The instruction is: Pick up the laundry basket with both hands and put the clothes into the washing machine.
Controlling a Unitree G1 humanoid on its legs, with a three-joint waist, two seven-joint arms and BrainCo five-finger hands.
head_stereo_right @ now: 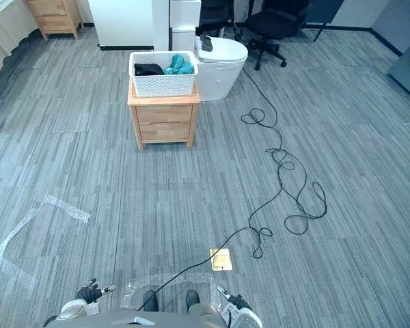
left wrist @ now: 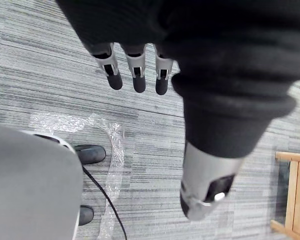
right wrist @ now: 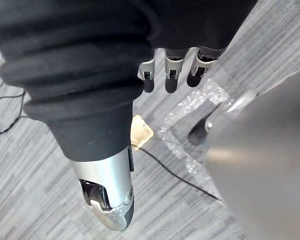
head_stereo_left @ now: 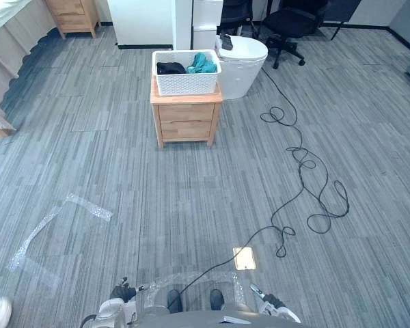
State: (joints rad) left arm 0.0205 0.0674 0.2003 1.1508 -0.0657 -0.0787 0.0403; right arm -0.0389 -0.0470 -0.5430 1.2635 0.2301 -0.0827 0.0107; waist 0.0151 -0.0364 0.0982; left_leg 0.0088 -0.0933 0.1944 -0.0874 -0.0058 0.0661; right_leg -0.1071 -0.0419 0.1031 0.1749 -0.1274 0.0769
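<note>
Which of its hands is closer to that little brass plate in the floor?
Right. The right hand hangs just right of the brass plate; the left hand hangs far off to its left.

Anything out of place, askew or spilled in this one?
The laundry basket sits square on the wooden nightstand, clothes inside it. The oddities: crinkled clear tape strips lying on the carpet to the robot's left and around its feet, and a black cable in loose tangles to the right.

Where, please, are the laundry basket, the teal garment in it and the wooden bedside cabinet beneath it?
laundry basket (head_stereo_left: 186,83): left eye view, on its white latticed front wall.
teal garment (head_stereo_left: 202,63): left eye view, middle of the bunched cloth.
wooden bedside cabinet (head_stereo_left: 186,121): left eye view, on its drawer front.
</note>
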